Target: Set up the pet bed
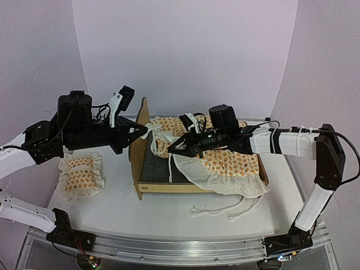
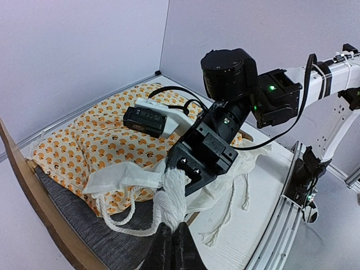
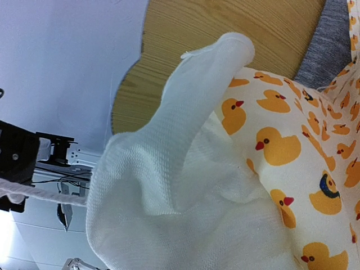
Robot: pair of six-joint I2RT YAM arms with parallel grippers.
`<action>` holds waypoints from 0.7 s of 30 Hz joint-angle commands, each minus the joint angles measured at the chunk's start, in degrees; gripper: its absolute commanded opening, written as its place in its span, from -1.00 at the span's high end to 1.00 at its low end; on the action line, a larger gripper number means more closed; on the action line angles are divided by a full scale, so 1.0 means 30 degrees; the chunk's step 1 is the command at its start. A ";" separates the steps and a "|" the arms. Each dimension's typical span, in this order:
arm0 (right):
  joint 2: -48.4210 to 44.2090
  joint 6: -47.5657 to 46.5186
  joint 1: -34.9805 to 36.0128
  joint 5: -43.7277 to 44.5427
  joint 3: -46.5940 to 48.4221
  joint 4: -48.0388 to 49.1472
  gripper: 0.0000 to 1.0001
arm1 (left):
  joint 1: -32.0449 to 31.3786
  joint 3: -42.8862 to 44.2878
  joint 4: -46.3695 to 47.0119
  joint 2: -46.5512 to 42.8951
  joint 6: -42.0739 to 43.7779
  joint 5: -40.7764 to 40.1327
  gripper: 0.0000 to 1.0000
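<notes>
The pet bed (image 1: 169, 187) stands on the table (image 1: 140, 220), its duck-print mattress cover (image 1: 230, 163) draped half off its near side. Judged step: spreading the cover toward the bed's headboard (image 1: 142, 118). There the right gripper (image 1: 170, 151) pinches white lining (image 3: 169, 185) and the left gripper (image 1: 147, 130) clamps a tie cord (image 2: 169, 205). Next, draw it taut. The left wrist and top external views show the bunched cord.

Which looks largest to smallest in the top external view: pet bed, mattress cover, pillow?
1. pet bed and mattress cover: near alike. The cover hides much of the bed, so they are unranked.
2. pillow: clearly smallest.
</notes>
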 commanded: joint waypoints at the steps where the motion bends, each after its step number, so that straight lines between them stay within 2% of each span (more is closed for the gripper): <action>1: 0.0423 -0.1234 0.0273 0.0678 0.0751 0.0280 1.00 | 0.0061 -0.0157 0.1109 -0.0533 0.0179 -0.0126 1.00; 10: 0.0974 -0.5753 0.1608 0.2774 0.1298 -0.3510 1.00 | 0.0057 -0.0319 0.1122 -0.0666 0.0150 -0.0050 1.00; 17: 0.1678 -0.9549 0.3585 0.6394 0.1613 -0.6516 1.00 | 0.0054 -0.0482 0.1152 -0.0702 0.0164 0.0473 1.00; 21: 0.2295 -1.0285 0.4115 0.8534 0.2435 -0.8495 1.00 | 0.0061 -0.0847 0.1148 -0.0810 0.0023 0.1157 1.00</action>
